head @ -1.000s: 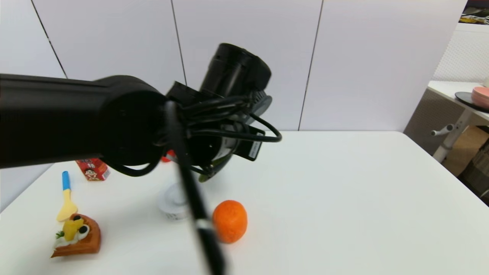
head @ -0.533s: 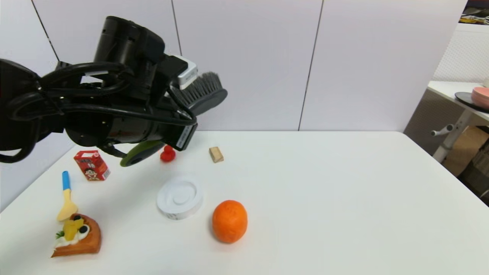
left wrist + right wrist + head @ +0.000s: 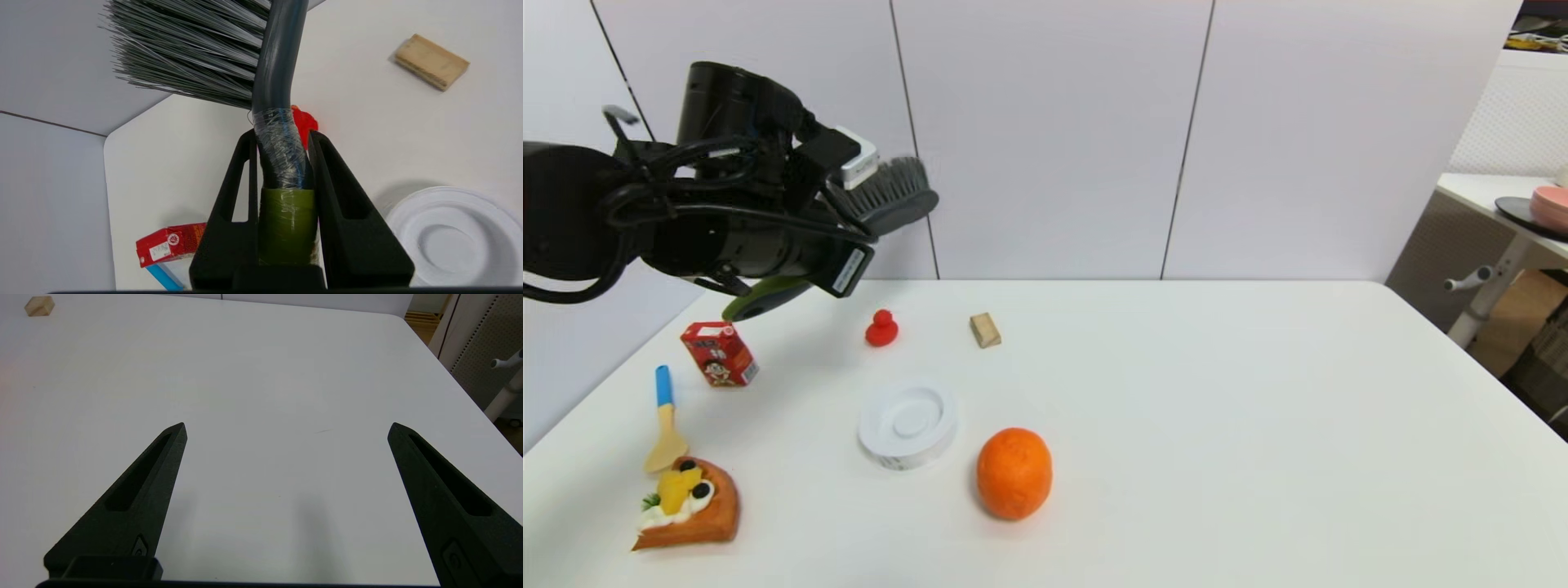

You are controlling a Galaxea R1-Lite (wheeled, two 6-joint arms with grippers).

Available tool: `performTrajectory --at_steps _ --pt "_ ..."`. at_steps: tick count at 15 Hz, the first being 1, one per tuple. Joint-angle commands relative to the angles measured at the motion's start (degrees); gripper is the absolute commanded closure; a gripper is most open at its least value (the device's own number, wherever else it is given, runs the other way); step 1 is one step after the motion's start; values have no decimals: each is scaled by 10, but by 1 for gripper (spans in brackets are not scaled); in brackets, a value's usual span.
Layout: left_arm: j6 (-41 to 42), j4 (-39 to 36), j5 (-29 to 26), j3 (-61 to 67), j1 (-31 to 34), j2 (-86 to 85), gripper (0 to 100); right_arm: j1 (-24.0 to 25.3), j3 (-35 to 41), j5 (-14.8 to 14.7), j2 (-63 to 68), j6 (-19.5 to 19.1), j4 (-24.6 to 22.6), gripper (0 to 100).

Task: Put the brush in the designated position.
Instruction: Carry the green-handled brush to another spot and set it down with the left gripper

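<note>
Head view is showing the left gripper (image 3: 805,237) hanging high over the table's (image 3: 1217,408) far left corner, its fingers clamping the brush (image 3: 882,194) by the handle (bristles pointing up and away); the brush is being carried in the air above the red carton (image 3: 719,353); since half a second ago the arm has been swinging further left; the right gripper (image 3: 286,428) is resting spread wide over bare tabletop

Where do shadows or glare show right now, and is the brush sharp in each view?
Head view: brush sharp, soft arm shadow beside the carton. Left wrist view: glare on the wrapped handle between the left gripper fingers. Right wrist view: faint finger shadows under the open right gripper.
</note>
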Motion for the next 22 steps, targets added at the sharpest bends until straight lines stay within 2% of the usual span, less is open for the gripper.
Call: performTrajectory --at_steps 1,3,8,10,16,19,22 --pt "77 -5 -89 -25 84 55 100 0 1 1 1 0 0 0" --pt "163 -1 -180 -70 139 91 100 1 1 1 1 0 0 0" --pt "281 23 -311 -98 198 144 100 0 1 1 1 0 0 0" --pt "304 36 -330 -109 198 156 100 0 1 1 1 0 0 0" --pt "402 95 -448 -161 215 214 100 0 1 1 1 0 0 0" --pt "455 117 -475 -188 234 239 100 0 1 1 1 0 0 0" --pt "511 178 -495 -248 246 270 100 0 1 1 1 0 0 0"
